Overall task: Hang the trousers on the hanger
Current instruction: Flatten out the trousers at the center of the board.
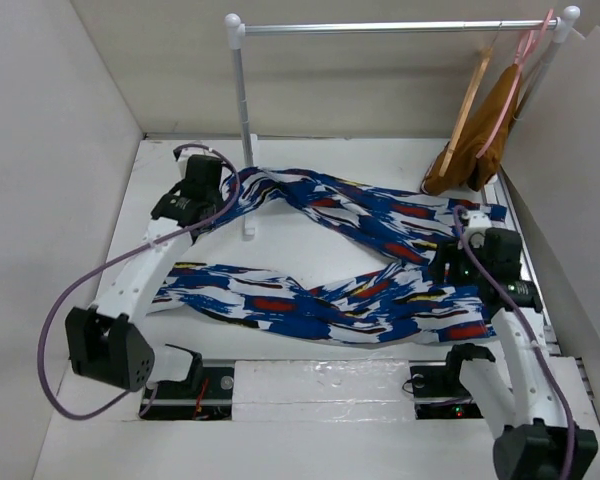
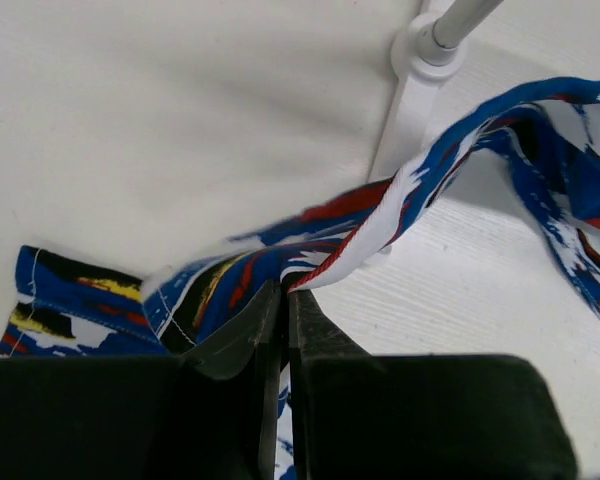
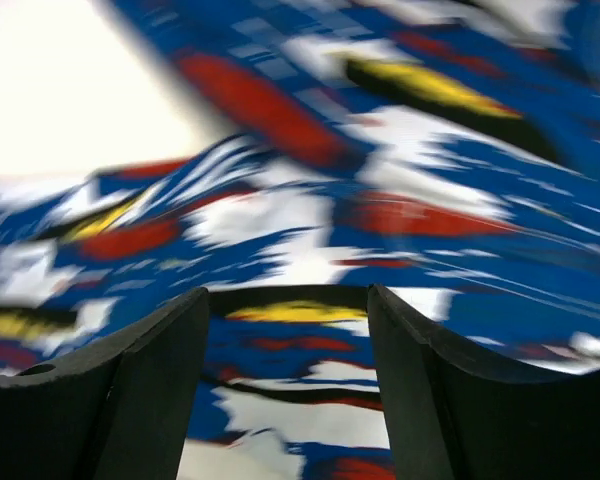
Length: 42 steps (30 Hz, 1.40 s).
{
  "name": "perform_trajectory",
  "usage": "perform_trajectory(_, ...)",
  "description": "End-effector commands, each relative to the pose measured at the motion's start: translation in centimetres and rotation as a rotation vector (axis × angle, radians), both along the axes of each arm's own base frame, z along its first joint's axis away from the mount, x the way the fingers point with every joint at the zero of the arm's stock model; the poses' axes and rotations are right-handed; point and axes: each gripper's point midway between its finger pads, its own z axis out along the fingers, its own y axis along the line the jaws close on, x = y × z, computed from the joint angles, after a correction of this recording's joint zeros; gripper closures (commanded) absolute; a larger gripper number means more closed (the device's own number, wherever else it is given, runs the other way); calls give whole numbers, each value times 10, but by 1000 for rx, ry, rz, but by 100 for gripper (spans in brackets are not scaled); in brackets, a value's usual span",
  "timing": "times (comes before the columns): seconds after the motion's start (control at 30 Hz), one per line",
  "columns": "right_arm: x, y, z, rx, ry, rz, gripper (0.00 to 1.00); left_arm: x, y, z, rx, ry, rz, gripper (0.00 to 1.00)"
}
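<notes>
The trousers (image 1: 350, 290), bright blue with white, red, yellow and black streaks, lie spread on the white table, their two legs running leftward. My left gripper (image 1: 202, 178) is shut on the far leg's end; in the left wrist view (image 2: 283, 290) the fabric (image 2: 400, 205) is pinched between the jaws and stretches away. My right gripper (image 1: 470, 258) is open right over the waist end; in the right wrist view (image 3: 288, 300) the cloth (image 3: 310, 200) fills the picture between the jaws. The tan wooden hanger (image 1: 467, 105) hangs on the rail at the far right.
A white rail stand (image 1: 242, 120) rises behind the trousers, its post base (image 2: 420, 45) close to the held leg. A mustard-brown garment (image 1: 480, 135) on a pink hanger (image 1: 508, 95) hangs by the wooden one. White walls (image 1: 40, 150) close both sides.
</notes>
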Motion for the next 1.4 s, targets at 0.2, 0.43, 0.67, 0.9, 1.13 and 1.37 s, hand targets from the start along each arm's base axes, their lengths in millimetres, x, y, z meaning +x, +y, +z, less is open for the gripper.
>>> perform_trajectory(0.2, -9, 105, 24, -9, 21, 489, 27, -56, 30, 111, 15, -147, 64, 100)
perform_trajectory(0.43, 7, 131, 53, -87, -18, 600, 26, -72, 39, 139, -37, -200, 86, 100)
perform_trajectory(0.67, 16, 139, 49, -77, -16, 622, 26, 10, 111, 69, -57, -95, 254, 100)
perform_trajectory(0.9, -4, 176, 53, -39, -17, 714, 24, 107, 164, -22, -34, 251, 374, 54)
perform_trajectory(1.13, -48, 240, 44, -54, -9, 877, 89, 88, 142, 23, -140, 37, 318, 11)
perform_trajectory(1.37, -62, 252, 35, -20, -24, 923, 94, -26, 122, -45, -241, 63, 373, 32)
